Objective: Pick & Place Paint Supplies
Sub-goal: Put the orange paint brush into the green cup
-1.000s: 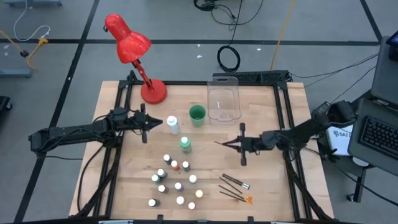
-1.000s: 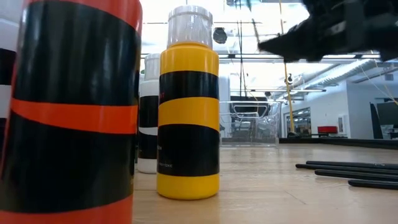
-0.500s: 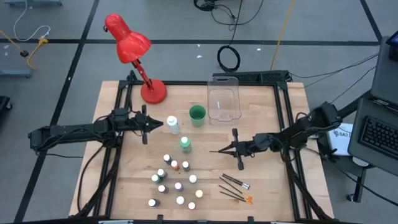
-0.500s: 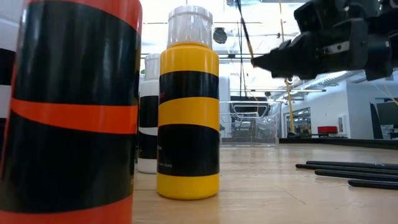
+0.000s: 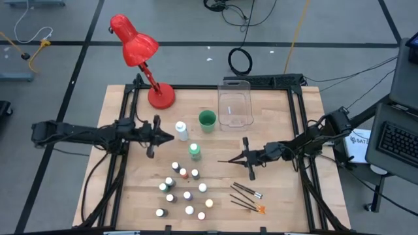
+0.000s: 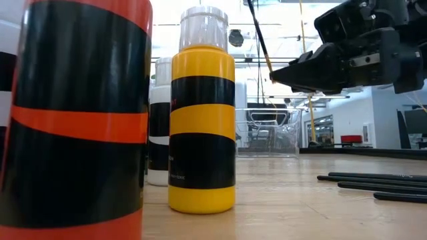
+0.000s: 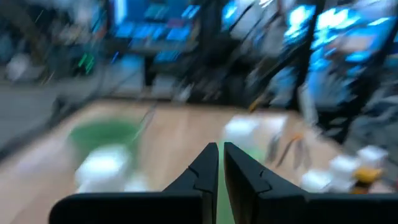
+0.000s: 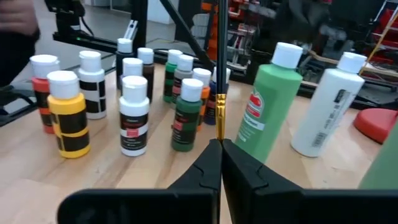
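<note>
My right gripper (image 5: 245,156) hovers right of the table's middle, shut on a thin dark-handled brush (image 5: 230,159) that sticks out toward the left. My left gripper (image 5: 168,136) is shut on nothing and hangs above the table just left of the tall white bottle (image 5: 181,130). The green-banded bottle (image 5: 194,151) stands upright nearer the middle. Several tiny white-capped paint bottles (image 5: 183,192) stand in a cluster toward the near edge. More brushes (image 5: 245,194) lie flat at the near right. My right gripper pinches the brush between its two fingertips at the gold ferrule end (image 8: 219,134). The fingers come in roughly level from the table's right, in line with the brush. The long dark handle (image 6: 257,33) juts out past the fingertips and slants upward, clear of the table.
A green cup (image 5: 207,120) and a clear plastic bin (image 5: 235,108) stand at the far middle. A red desk lamp (image 5: 140,52) stands at the far left corner. Bare wood lies between the bottle cluster and my right gripper.
My left gripper has swung toward the near edge and a little toward the tall white bottle, staying shut. My right gripper has sunk with the brush and edged toward the table's left, and the brush's free end has swung toward the near edge.
</note>
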### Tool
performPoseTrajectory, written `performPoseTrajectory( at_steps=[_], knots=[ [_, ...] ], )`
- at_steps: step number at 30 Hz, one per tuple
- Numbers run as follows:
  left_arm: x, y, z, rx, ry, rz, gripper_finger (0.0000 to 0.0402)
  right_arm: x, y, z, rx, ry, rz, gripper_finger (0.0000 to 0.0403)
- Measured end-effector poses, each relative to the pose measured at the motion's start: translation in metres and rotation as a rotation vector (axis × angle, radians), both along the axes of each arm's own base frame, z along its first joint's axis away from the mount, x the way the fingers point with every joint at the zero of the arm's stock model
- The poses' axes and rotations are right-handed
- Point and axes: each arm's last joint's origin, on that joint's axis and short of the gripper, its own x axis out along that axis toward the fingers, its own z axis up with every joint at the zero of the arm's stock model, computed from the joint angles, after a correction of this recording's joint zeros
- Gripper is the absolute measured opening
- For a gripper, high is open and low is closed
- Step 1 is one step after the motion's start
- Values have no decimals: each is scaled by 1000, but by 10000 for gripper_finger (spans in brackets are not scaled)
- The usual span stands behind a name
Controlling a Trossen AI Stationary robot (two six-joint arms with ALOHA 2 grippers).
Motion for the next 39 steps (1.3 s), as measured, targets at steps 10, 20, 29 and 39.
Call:
performPoseTrajectory(
  at_steps=[10, 20, 29, 39],
  knots=[
    [52, -27, 38, 127, -4, 13, 26, 2, 0, 3, -17, -20, -3, 0],
    [145, -52, 51, 292, 19, -117, 27, 3, 1, 3, -27, -19, 1, 0],
    [194, -62, 57, 316, 4, -231, 135, 3, 4, 4, -44, -27, 15, 0],
    [198, -63, 64, 301, -38, -379, 281, 3, 4, 4, -57, -34, 19, 0]
  ],
)
